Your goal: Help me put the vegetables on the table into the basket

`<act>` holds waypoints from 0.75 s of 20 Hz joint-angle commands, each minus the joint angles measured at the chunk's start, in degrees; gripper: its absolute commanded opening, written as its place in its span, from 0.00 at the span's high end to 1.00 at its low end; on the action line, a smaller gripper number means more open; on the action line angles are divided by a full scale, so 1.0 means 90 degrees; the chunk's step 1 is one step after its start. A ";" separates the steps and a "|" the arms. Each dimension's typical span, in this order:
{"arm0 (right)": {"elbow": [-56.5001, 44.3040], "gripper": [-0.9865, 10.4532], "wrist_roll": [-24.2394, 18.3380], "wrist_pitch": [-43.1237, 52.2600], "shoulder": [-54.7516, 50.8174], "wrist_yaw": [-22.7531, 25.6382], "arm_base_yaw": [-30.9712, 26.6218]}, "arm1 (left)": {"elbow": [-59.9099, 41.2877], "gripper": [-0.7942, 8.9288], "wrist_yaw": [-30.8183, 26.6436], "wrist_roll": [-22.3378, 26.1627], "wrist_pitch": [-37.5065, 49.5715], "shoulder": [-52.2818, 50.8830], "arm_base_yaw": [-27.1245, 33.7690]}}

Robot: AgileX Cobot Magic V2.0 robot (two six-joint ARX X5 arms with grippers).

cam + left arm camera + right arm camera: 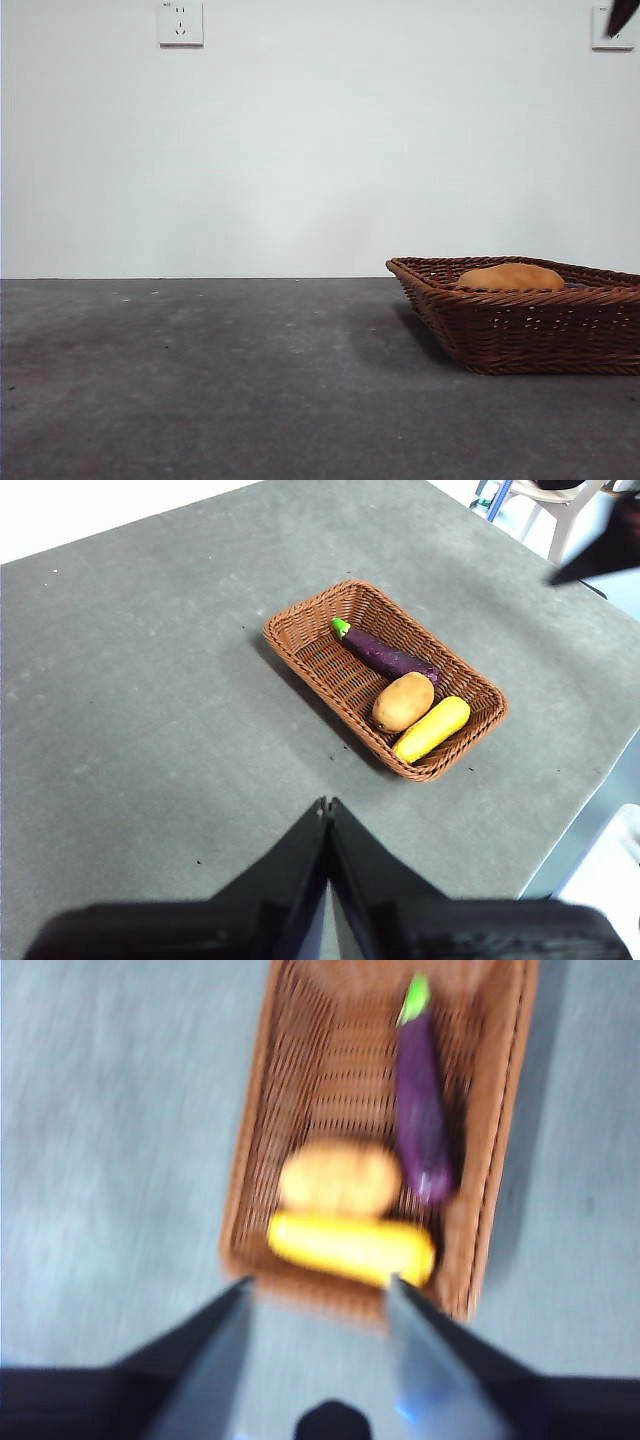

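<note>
Now yellow squash, potato and eggplant lie in the basket, right in the front view; left hand pressed together, right hand spread apart.

White wall w/ 2 sockets; chair off table.

You have no readable text, label, brand, number or sign anywhere in these views. The two white wall outlets in the front view carry only tiny marks, too small for you to make out, and the basket and vegetables bear no lettering.
</note>
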 commanded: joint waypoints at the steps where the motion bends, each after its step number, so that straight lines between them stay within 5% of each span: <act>1: -0.0015 0.90 -0.0493 -0.0561 -0.0342 -0.0034 0.0061 | -0.0036 0.92 0.0007 0.0080 0.0029 0.0010 0.0022; 15: -0.0017 0.91 -0.0432 -0.0561 -0.0993 -0.0039 0.0170 | -0.0036 0.92 0.0005 0.0078 0.0024 0.0012 0.0022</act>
